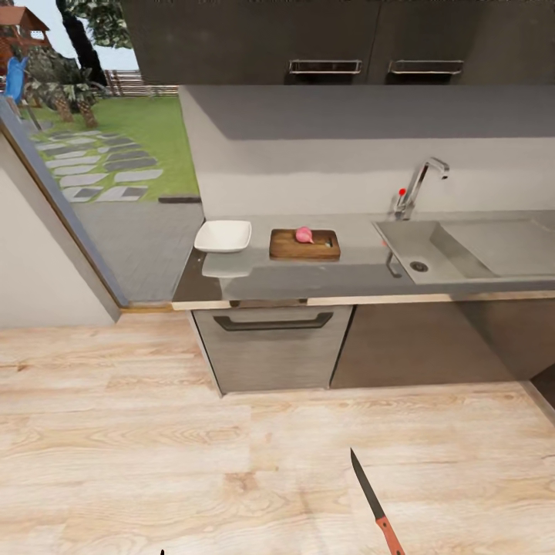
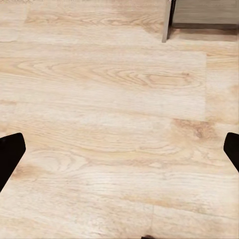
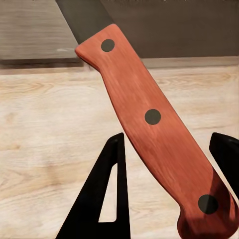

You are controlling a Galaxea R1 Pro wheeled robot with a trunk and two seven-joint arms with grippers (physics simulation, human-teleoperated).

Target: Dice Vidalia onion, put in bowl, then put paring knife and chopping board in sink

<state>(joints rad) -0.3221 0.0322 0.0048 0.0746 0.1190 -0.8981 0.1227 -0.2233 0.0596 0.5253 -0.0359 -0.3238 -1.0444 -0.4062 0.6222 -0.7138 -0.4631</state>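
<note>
We judge that the onion (image 1: 304, 234) is already out of the sink (image 1: 462, 254), because it lies on the board (image 1: 304, 244), and that the dicing step is now in hand. The right gripper (image 3: 169, 164) is clamped on the knife (image 3: 149, 117) by its red handle; in the head view the knife (image 1: 375, 505) points forward, low over the floor (image 1: 154, 447), well apart from the counter (image 1: 347, 274). The left gripper (image 2: 119, 154) is spread wide and holds nothing; under it we see bare wood planks. The next move, in our opinion, calls for coming closer to the counter and then bringing the blade over the onion. The bowl (image 1: 223, 236) stands just beside the board, at the side away from the sink. The counter is grey and glossy, with a tap (image 1: 416, 185) behind the sink, dark cabinets (image 1: 308, 38) above, and a big window (image 1: 92, 154) onto a garden.
</note>
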